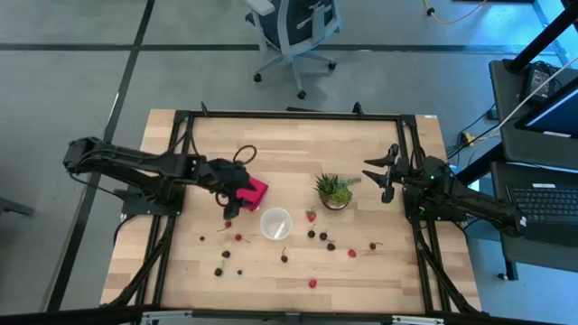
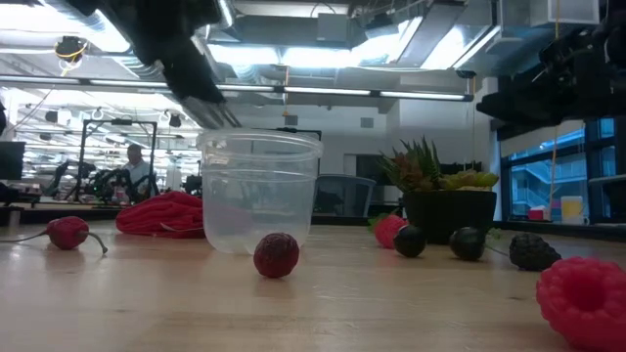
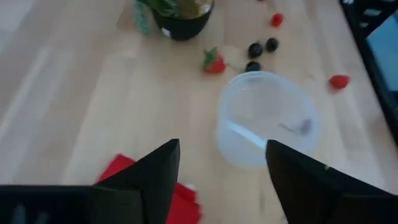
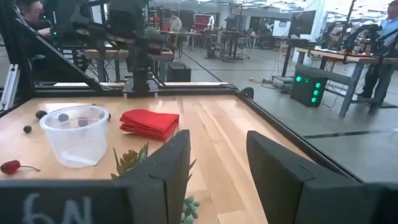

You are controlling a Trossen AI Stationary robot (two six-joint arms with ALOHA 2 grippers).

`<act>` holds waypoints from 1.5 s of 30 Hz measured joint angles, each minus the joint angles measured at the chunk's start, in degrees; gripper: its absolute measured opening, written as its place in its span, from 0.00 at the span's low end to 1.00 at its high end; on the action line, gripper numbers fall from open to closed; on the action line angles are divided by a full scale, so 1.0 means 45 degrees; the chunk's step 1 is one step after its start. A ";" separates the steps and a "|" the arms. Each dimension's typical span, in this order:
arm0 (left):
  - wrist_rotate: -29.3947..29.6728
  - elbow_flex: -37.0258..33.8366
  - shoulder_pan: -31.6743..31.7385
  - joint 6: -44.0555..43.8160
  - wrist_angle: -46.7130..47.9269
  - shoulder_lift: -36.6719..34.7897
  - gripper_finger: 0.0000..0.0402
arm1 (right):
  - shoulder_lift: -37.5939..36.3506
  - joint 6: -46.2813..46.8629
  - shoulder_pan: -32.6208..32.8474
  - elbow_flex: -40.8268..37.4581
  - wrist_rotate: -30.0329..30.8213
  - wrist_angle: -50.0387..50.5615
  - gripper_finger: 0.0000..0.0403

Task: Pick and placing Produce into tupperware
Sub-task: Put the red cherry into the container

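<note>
Right now your tupperware [image 1: 275, 223] stands upright and looks empty just below the middle of the high view, mouth up, so anything released above it would drop straight in. Around it the produce [image 1: 311, 216] is still loose on the surface [image 1: 406, 271]: a red strawberry-like piece and several dark ones sit just to its right, more red and dark pieces trail to the lower left and lower right, and one red berry [image 2: 277, 255] lies right in front of the cup in the low view. None of it appears to be in the container yet, so you are judged to be at the start of the job.

Your left gripper [image 1: 228, 209] hangs above the surface just left of the tupperware, beside the red folded cloth [image 1: 252, 191]. Its jaws stand apart with nothing between them, which suits a reach for a nearby berry.

Further right, the small potted plant [image 1: 335, 191] sits clear of the cup. Your right gripper [image 1: 384, 174] waits beyond it at the right side of the frame, jaws likewise parted and empty.
</note>
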State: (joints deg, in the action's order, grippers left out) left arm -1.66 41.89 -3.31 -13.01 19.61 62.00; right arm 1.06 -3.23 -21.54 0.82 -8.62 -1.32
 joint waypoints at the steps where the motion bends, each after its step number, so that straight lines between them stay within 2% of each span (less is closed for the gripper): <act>1: 0.0001 0.0000 -0.0210 -0.0400 -0.0027 -0.0001 0.59 | 0.0027 -0.0013 0.0000 0.0000 0.0004 0.0005 0.40; 6: 0.0001 0.0000 -0.0882 -0.1542 0.0044 0.0142 0.60 | 0.0028 -0.0053 0.0000 0.0000 0.0029 0.0005 0.40; 12: 0.0164 0.0000 -0.1782 -0.1805 0.0476 0.0315 0.57 | 0.0028 0.0166 0.0004 0.0000 0.0029 0.0009 0.40; 20: 0.0936 0.0005 -0.3652 -0.4102 0.2597 0.0451 0.51 | 0.0028 0.0659 0.0000 0.0000 0.0029 0.0009 0.40; 25: 0.2188 0.0015 -0.4432 -0.5020 0.3639 0.0914 0.48 | 0.0028 0.0666 0.0003 0.0000 0.0039 0.0009 0.40; 32: 0.2550 0.0015 -0.4643 -0.5434 0.4135 0.2739 0.48 | 0.0028 0.0724 0.0005 0.0000 0.0165 0.0029 0.40; 40: 0.2019 0.0015 -0.4633 -0.7377 0.4232 0.4529 0.48 | 0.0028 0.0709 0.0004 0.0000 0.0355 0.0043 0.40; 45: 0.1516 0.0015 -0.4633 -0.7713 0.4225 0.5260 0.48 | 0.0028 0.0709 0.0001 0.0000 0.0374 0.0051 0.40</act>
State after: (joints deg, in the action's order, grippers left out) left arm 5.17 41.95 -24.16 -47.72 38.63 85.67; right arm 1.19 -0.03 -21.53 0.82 -6.94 -1.09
